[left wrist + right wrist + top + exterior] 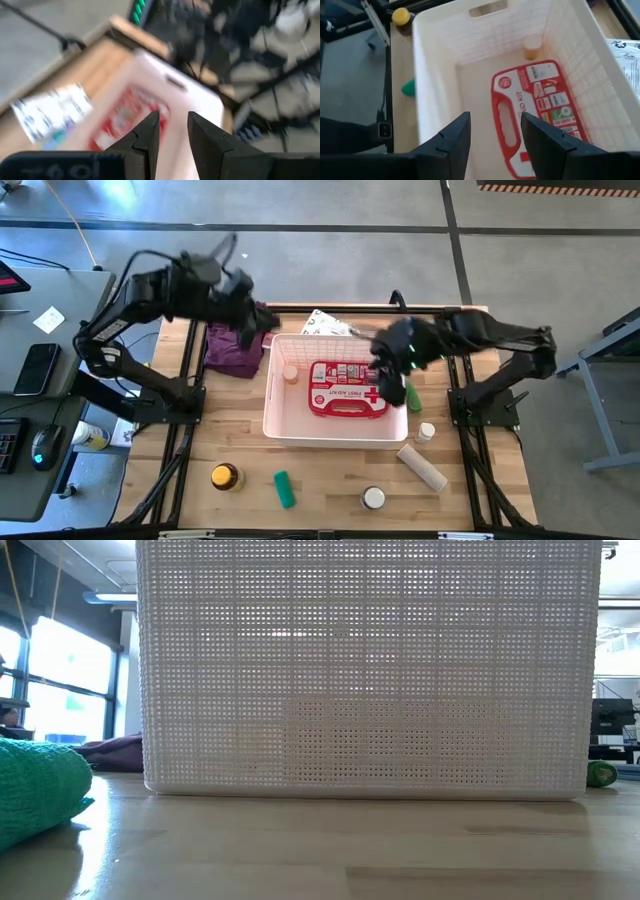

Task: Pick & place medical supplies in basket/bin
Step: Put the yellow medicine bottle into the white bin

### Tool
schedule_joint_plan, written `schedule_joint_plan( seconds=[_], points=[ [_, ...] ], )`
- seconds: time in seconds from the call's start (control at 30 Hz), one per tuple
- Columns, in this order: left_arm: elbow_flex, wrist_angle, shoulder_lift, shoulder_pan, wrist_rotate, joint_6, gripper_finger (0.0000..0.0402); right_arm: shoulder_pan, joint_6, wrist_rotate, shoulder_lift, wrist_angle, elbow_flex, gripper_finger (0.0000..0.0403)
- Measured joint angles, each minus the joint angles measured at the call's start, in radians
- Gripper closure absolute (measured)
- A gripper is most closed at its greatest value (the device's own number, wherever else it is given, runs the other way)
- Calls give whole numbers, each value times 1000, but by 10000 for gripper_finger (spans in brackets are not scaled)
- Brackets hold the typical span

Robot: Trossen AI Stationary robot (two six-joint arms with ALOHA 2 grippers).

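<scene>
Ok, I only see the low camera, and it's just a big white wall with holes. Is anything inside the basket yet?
Observer: Yes, a red first-aid pouch lies flat in the basket, with a small bottle near it.
Operator: Where's the right gripper?
Observer: The right gripper hangs open and empty over the basket's right side.
Operator: And the other one?
Observer: The left gripper is moving above the purple cloth, outside the basket.

Purple cloth (236,347) beside basket
</scene>
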Motion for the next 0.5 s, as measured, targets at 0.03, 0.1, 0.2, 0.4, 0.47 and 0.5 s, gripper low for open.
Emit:
schedule_joint_plan(
  seconds=[0.03,0.1,0.2,0.4,0.47,0.5],
  points=[
    [0,-28,1,-41,-1,-17,268,36,15,40,-9,-6,0,237],
    [0,-84,5,-130,-25,-50,268,104,39,130,-21,-14,0,237],
    [0,-178,11,-259,-104,-100,268,183,88,256,-31,-14,0,237],
    [-2,-407,44,-396,-140,-287,268,257,126,312,-32,-27,0,237],
    [-2,-455,68,-439,-89,-325,262,271,144,336,-32,-37,0,237],
    [-4,-464,79,-463,-72,-332,256,277,151,347,-32,-41,0,237]
  ],
)
